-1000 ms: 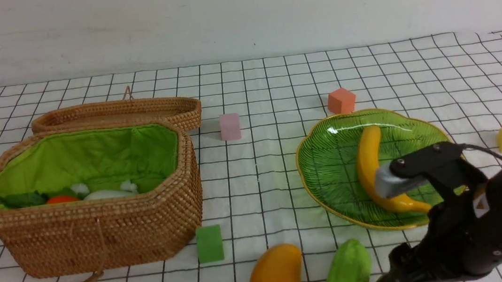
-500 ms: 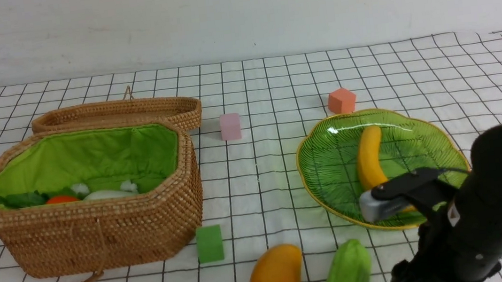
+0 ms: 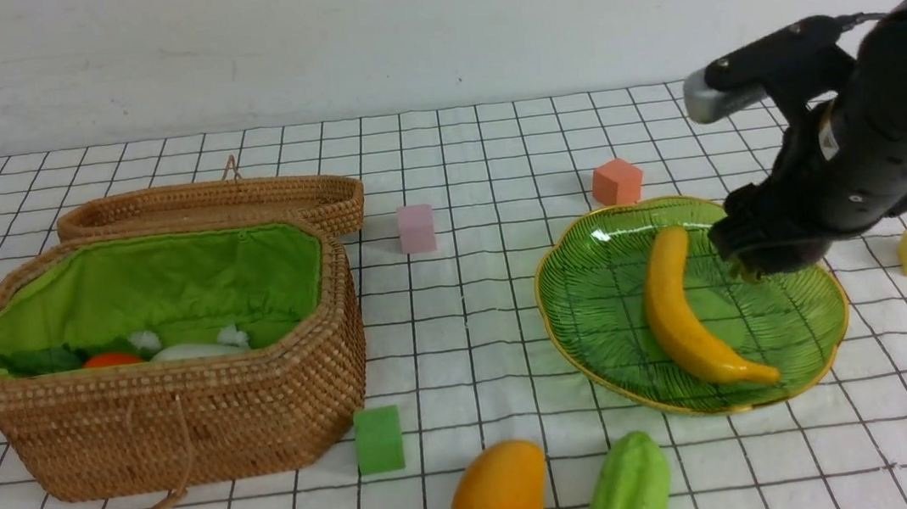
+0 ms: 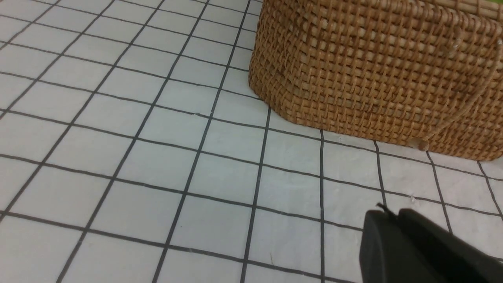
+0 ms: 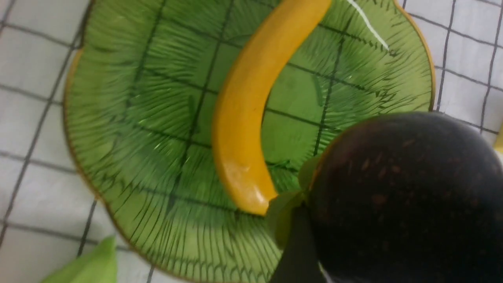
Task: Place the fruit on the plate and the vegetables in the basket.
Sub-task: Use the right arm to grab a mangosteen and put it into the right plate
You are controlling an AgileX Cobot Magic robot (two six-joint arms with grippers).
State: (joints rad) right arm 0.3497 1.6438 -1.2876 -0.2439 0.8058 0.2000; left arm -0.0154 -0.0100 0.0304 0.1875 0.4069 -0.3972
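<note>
My right gripper (image 3: 749, 262) holds the dark fruit (image 5: 404, 196) over the plate (image 3: 587, 299), beside the banana (image 3: 673, 306). The mango (image 3: 494, 502) and gourd (image 3: 626, 491) lie on the worktop (image 3: 493, 156) nearer me. My left gripper (image 4: 389, 216) sits closed by the basket (image 3: 182, 422).

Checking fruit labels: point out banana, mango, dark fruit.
banana (image 3: 669, 311): front view, middle of its curve.
mango (image 3: 494, 497): front view, upper body; the frame edge cuts off the rest.
dark fruit (image 5: 404, 196): right wrist view, centre of its skin.

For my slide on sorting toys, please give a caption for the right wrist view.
Dark purple fruit held above the green plate, where the banana lies.
</note>
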